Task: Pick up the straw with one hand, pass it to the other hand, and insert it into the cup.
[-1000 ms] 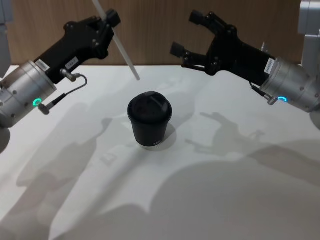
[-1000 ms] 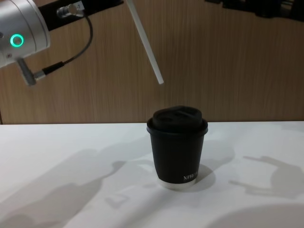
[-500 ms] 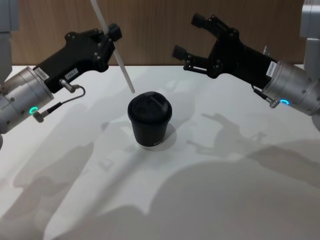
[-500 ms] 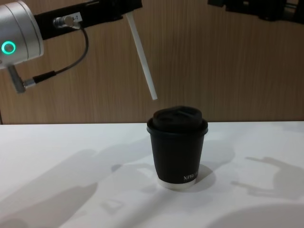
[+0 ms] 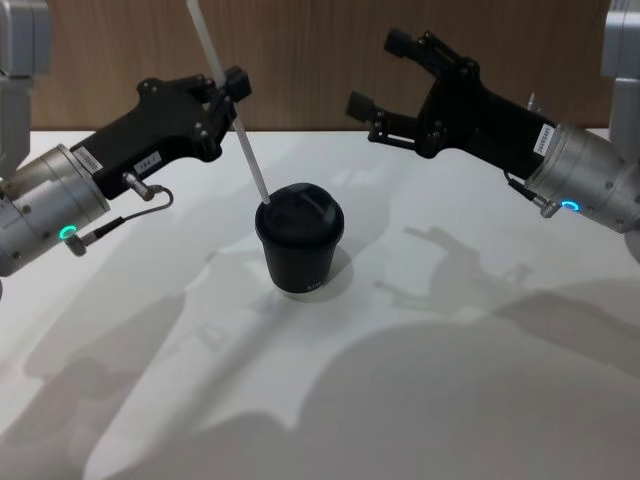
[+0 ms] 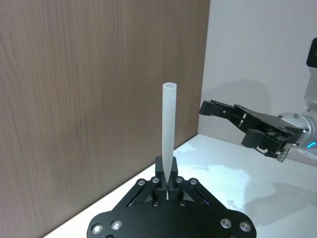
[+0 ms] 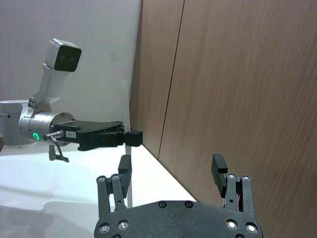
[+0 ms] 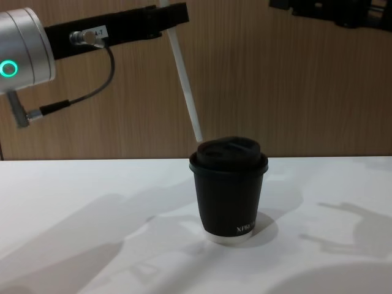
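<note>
The cup (image 5: 299,240) stands on the tabletop (image 5: 450,400), about midway between the 2 arms. The left end effector (image 5: 228,90) hangs above the tabletop, left of and behind the cup, clamped on the straw (image 5: 232,110). The straw slants down and rightward, its lower tip at the left edge of the cup's lid. The right end effector (image 5: 378,72) hangs right of and behind the cup, well apart from it, fingers spread. A wall (image 5: 300,60) stands behind the tabletop.
</note>
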